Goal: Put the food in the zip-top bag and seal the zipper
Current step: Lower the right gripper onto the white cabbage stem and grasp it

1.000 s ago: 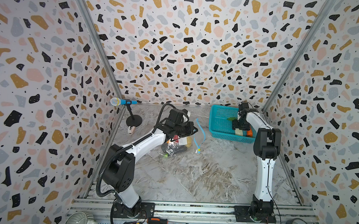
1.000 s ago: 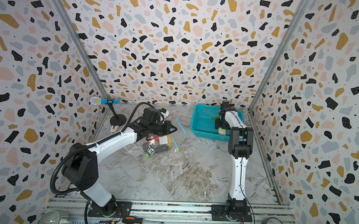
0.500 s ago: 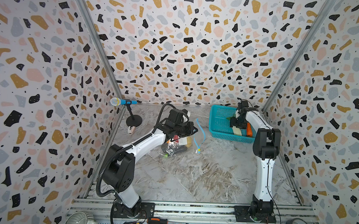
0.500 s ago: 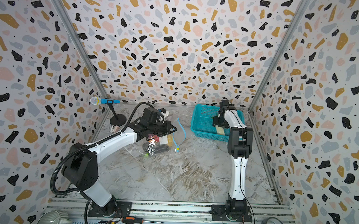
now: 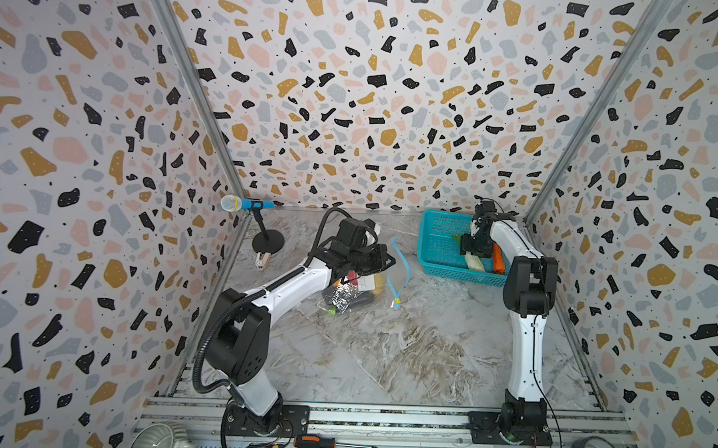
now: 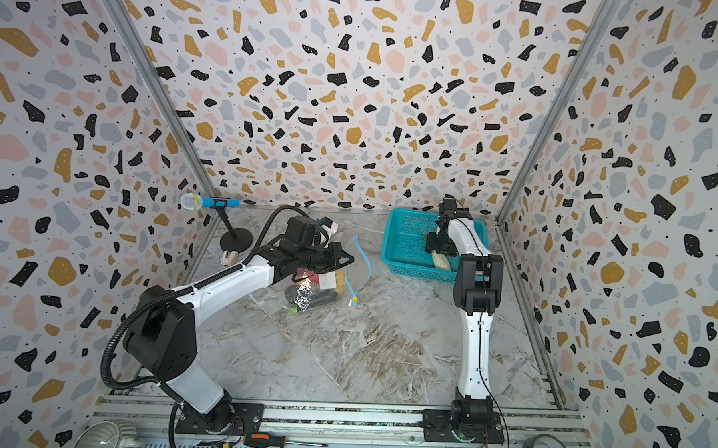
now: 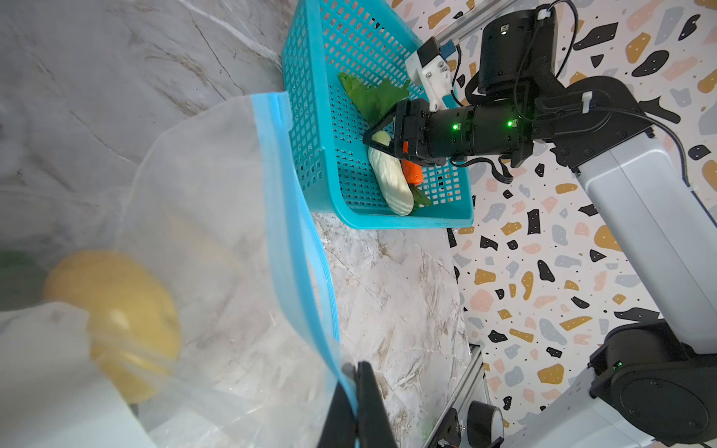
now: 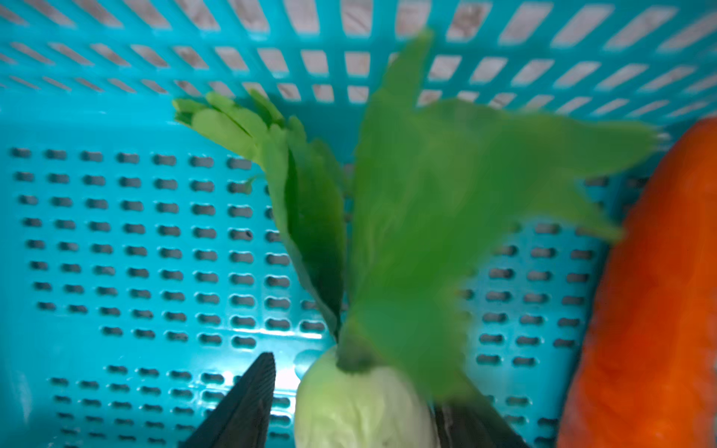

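The marble tabletop [image 5: 384, 359] is carrying everything. Lying on it left of centre, the zip-top bag [image 5: 348, 293] is already holding several pieces (a yellow piece [image 7: 116, 310] is showing through the film in the left wrist view). Its mouth is facing the teal basket [image 5: 459, 275] nearby, probably so that each transfer stays short.

The left gripper [image 7: 355, 376] is pinching the zipper [image 7: 295, 217] with its jaws fully together. It is lifting one lip of the mouth so the bag is gaping instead of lying flat.

The right gripper [image 8: 349, 407] is reaching down into the basket with its jaws partly spread, straddling the stem end of the white cabbage-like piece [image 8: 361, 419]. A sliver of basket floor is showing between one finger [image 8: 248, 403] and the piece, so I judge nothing is gripped yet.

The orange carrot [image 8: 652, 291] is lying alongside, waiting its turn. The leafy greens [image 8: 426, 217] are fanning out from the white piece.

The yellow slider [image 5: 396, 303] is sitting at the zipper's end nearer the arm bases, so sealing is not yet begun.
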Robot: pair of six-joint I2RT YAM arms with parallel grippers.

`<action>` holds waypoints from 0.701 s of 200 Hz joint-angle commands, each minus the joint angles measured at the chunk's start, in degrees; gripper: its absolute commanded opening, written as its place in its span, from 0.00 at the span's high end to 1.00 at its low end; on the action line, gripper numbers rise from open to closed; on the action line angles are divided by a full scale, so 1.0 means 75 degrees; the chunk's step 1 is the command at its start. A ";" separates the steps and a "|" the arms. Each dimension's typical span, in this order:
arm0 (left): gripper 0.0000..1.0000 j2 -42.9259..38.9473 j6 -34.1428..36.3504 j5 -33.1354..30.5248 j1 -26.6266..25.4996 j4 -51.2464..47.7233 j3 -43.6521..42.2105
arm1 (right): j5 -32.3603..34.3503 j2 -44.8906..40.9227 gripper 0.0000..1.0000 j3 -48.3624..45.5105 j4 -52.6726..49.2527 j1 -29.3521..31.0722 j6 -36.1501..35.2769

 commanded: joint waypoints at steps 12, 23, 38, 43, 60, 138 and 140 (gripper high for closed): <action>1.00 -0.0142 -0.0017 -0.0029 0.0024 0.0189 -0.0091 | 0.0070 0.0042 0.34 0.0295 -0.0398 -0.0017 -0.0128; 1.00 -0.0148 -0.0015 -0.0022 0.0029 0.0201 -0.0106 | 0.0126 0.0082 0.33 0.0351 -0.0455 0.0005 -0.0141; 1.00 -0.0151 -0.0018 -0.0040 0.0023 0.0209 -0.0102 | 0.0153 0.0105 0.32 0.0364 -0.0473 0.0014 -0.0133; 1.00 -0.0154 -0.0020 -0.0040 0.0029 0.0210 -0.0106 | 0.0162 0.0108 0.32 0.0363 -0.0474 0.0012 -0.0136; 1.00 -0.0160 -0.0027 -0.0040 0.0029 0.0219 -0.0107 | 0.0156 0.0140 0.32 0.0364 -0.0486 0.0005 -0.0109; 1.00 -0.0188 -0.0014 -0.0037 0.0020 0.0196 -0.0141 | 0.0067 0.0115 0.48 0.0375 -0.0474 -0.0010 0.0008; 1.00 -0.0183 -0.0014 -0.0034 0.0028 0.0198 -0.0135 | 0.0061 0.0101 0.48 0.0375 -0.0465 -0.0012 0.0017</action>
